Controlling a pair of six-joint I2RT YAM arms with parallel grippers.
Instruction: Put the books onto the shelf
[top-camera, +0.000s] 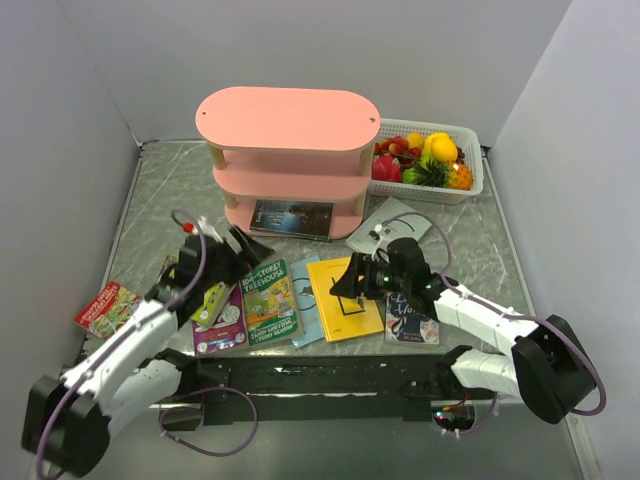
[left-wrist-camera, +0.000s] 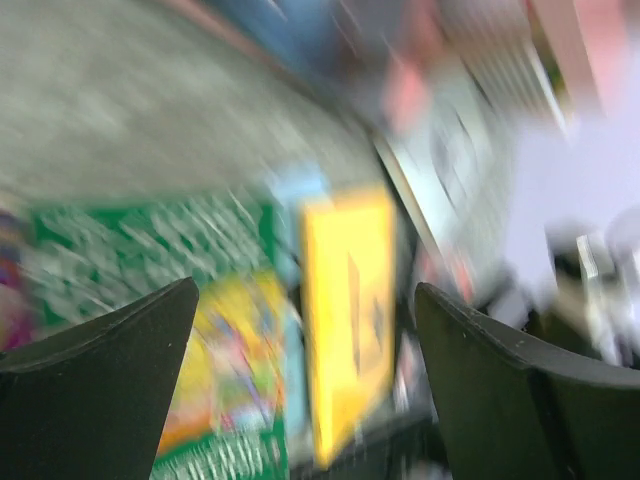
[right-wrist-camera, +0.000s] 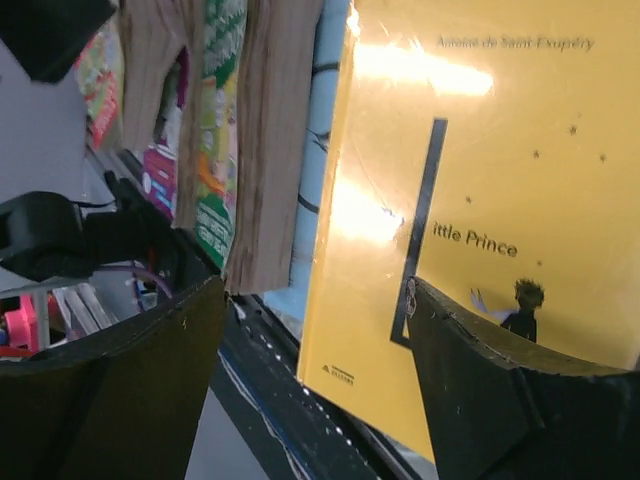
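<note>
Barely begun, judging by the layout. Counting one dark-covered book (top-camera: 291, 218) lying flat on the bottom tier of the shelf (top-camera: 288, 120), with nothing visible on the two boards above.

Left on the table (top-camera: 150, 200), all flat:
- a red book (top-camera: 105, 307) well off to the left
- a purple book (top-camera: 225, 330) with a lime green book (top-camera: 213, 300) on top of it
- side by side in a row near the arms, a green Treehouse book (top-camera: 268, 298), a light blue book (top-camera: 306, 290) and a yellow book (top-camera: 345, 305)
- a dark Little Women book (top-camera: 410, 324) partly under the right arm
- a grey-white book (top-camera: 392, 222) just right of the shelf's foot

Eight to go, then (assuming nothing hidden beneath the arms).

Left gripper (left-wrist-camera: 305, 290) with fingers wide apart and nothing between them, hanging above the green and yellow covers in a badly blurred wrist view. Right gripper (right-wrist-camera: 315, 285) likewise spread, low over the near end of the yellow book, gripping nothing as far as can be told. Probably lining up for the next pick, most likely the yellow one.
</note>
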